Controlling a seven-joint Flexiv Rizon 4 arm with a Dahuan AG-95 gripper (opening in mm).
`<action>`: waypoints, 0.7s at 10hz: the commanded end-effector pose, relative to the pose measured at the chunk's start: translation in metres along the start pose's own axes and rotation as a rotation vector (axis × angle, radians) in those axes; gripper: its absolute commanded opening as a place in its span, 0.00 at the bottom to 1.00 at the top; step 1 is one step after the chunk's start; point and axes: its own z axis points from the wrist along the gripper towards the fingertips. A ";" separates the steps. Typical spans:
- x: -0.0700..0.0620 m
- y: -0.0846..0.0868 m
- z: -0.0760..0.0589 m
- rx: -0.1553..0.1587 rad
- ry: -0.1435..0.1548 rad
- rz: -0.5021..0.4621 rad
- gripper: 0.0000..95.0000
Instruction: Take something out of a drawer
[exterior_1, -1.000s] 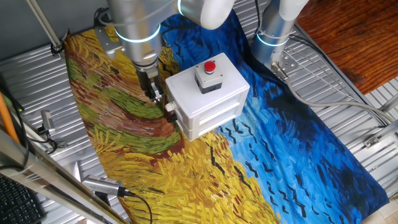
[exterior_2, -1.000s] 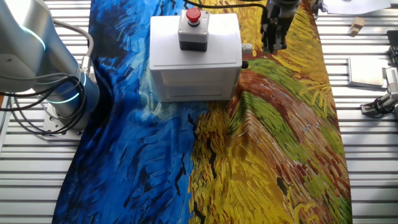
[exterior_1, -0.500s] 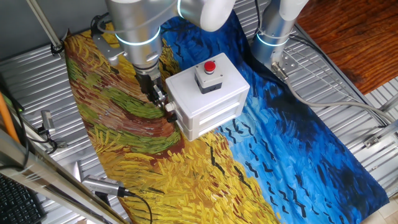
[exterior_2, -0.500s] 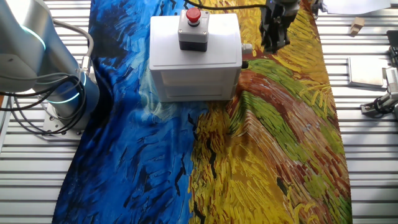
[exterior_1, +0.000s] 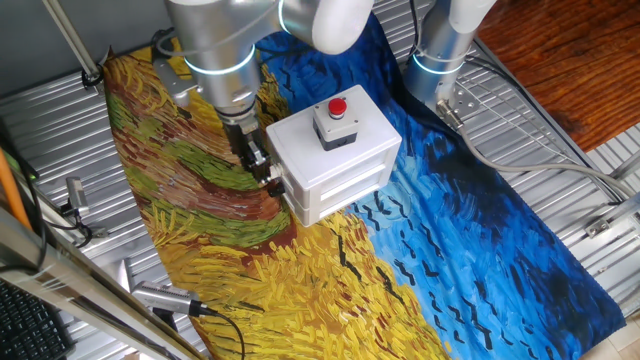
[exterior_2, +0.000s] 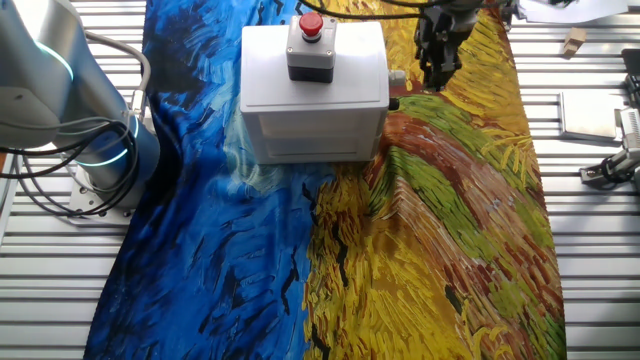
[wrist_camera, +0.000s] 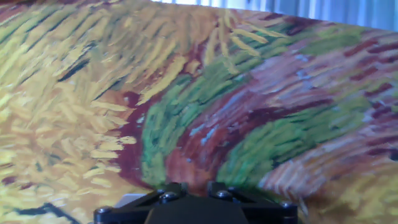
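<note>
A: Where is the tool (exterior_1: 262, 166) against the drawer?
B: In one fixed view it hangs just left of the white box (exterior_1: 335, 155), low beside the box's left side, close to the small white knob (exterior_2: 397, 77). In the other fixed view the tool (exterior_2: 437, 68) stands just right of that knob.
A: Fingers apart or together?
B: I cannot tell; the fixed views show only a dark cluster, and the hand view shows just the tool's black base (wrist_camera: 196, 210) over the painted cloth (wrist_camera: 199, 93).
A: And the drawer itself?
B: The drawer (exterior_1: 345, 189) sits shut in the box, its front flush with the near face. Its contents are hidden, but a small tan block is visible on the bench.
A: Any writing?
B: None readable. The red button (exterior_1: 338, 107) on its grey base sits atop the box. The cloth covers the slatted metal bench (exterior_2: 590, 250).
</note>
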 end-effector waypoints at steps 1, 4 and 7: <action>0.013 0.002 0.010 0.029 -0.023 0.051 0.40; 0.022 0.007 0.019 0.063 -0.020 0.054 0.40; 0.027 0.007 0.022 0.080 -0.019 0.052 0.40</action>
